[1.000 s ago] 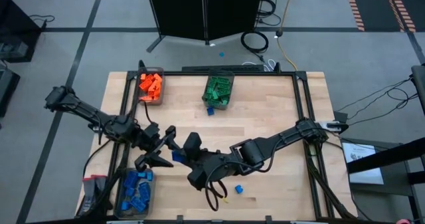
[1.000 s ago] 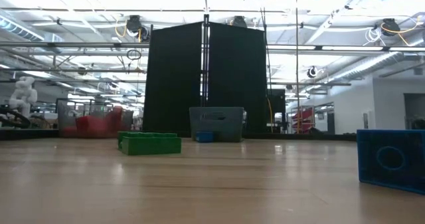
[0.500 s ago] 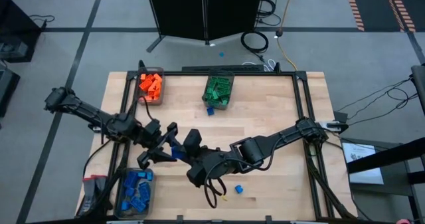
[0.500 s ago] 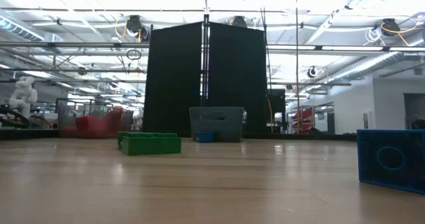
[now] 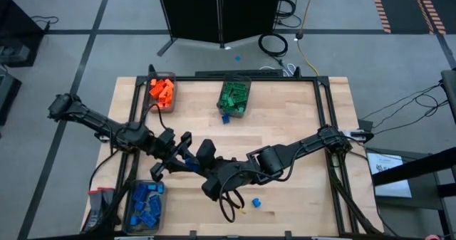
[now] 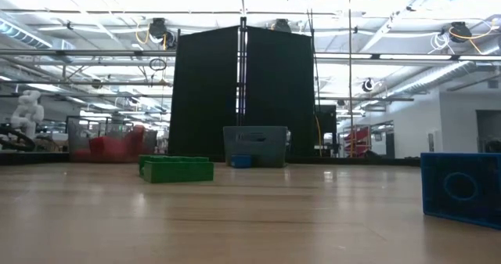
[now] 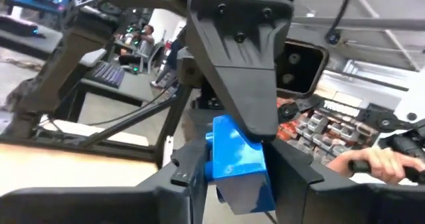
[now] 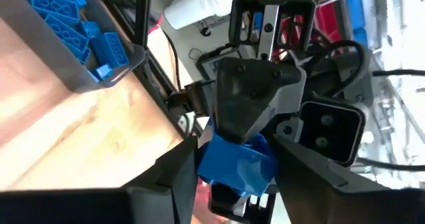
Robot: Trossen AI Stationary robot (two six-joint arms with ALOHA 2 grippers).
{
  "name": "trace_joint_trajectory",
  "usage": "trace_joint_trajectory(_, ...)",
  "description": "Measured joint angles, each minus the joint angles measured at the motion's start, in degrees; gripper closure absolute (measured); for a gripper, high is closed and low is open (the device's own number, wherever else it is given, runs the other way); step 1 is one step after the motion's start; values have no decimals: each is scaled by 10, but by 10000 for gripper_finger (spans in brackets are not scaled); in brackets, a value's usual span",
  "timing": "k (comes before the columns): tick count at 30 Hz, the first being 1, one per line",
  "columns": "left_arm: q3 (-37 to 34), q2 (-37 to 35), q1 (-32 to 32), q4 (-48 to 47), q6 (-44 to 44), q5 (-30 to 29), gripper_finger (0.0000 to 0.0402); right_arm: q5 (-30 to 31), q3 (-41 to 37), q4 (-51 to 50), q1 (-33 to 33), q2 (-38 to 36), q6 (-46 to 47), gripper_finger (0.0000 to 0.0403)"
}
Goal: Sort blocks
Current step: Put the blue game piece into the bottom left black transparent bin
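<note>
**Blue block between both tools, lower-left centre of the desk**

I see both arms meeting at lower-left centre of the high view. The left tool and the right tool face each other nose to nose above the desk, with one blue block between them.

In the left wrist view, the blue block sits between that arm's own two dark fingers, which press against its sides. The other arm's finger lies over the block's upper face. In the right wrist view, the same block sits between that arm's fingers, with the opposite tool's finger on top. I read both tools as clamped on this block.

Block locations in the high view:
- Orange blocks: in the bin at upper left of the desk.
- Green blocks: in the bin at upper centre, one blue piece just below it.
- Blue blocks: in the bin at lower left.
- One loose blue block: lower centre of the desk.

The low view shows a green block at left and a blue block at the right edge.
</note>
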Motion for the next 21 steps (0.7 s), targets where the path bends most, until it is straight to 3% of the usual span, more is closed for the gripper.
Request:
trace_joint_trajectory(6, 2, -25, -1, -107, -16, -2, 285, 67, -2, -72, 10, 0, 56, 203)
trace_joint_trajectory(12, 2, -48, -4, -237, -87, 0, 288, 66, -1, -135, 27, -7, 132, 202)
trace_joint_trajectory(21, 2, -60, -96, -560, -320, 1, 314, 68, -2, -267, 29, -6, 288, 202)
